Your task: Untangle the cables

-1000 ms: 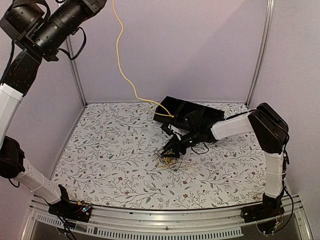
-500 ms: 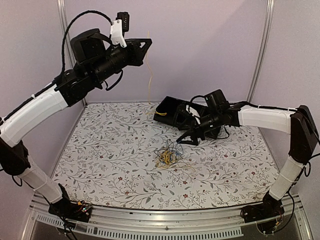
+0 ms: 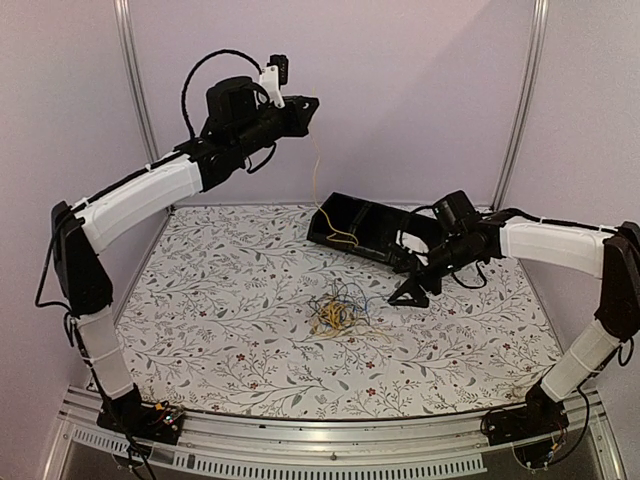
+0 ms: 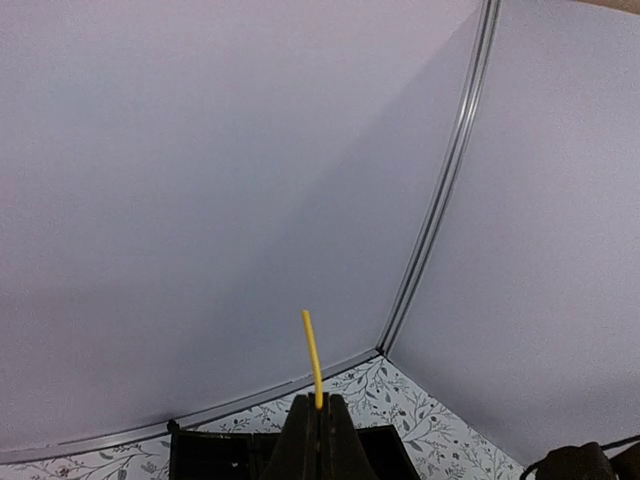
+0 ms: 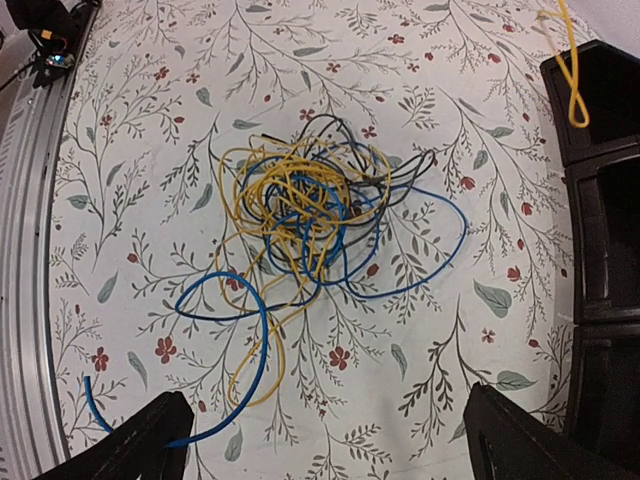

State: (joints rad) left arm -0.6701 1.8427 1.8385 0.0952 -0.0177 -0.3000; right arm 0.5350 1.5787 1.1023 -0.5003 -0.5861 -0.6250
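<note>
- Lilac walls (image 3: 420, 90) close in a table (image 3: 220, 300) covered with a floral-print cloth, and a black tray (image 3: 372, 226) with compartments lies at an angle near the back edge.
- Your left gripper (image 3: 306, 106) is raised high above the back of the table, well clear of the surface.
- Your left wrist view shows that gripper (image 4: 319, 425) with its fingers pressed together on a yellow cable (image 4: 312, 350), and a short end of it pokes out past the tips.
- From that pinch, the yellow cable (image 3: 320, 180) hangs down to the tray and curls in a small loop at the tray's left end.
- You will find the tangle of cables (image 3: 335, 312) on the cloth near the middle of the table, in front of the tray and apart from it.
- Seen from your right wrist, the tangle of cables (image 5: 300, 220) is a knot of yellow, blue and black strands, and one blue strand (image 5: 250, 340) sweeps out of the pile towards the near rail.
- Your right gripper (image 3: 410, 294) sits low over the cloth, just right of the tangle and in front of the tray.
- Its fingers (image 5: 140, 445) are spread wide with a blue strand from the pile across one fingertip and into the gap between them, and the rest of the pile lies beyond the tips.
</note>
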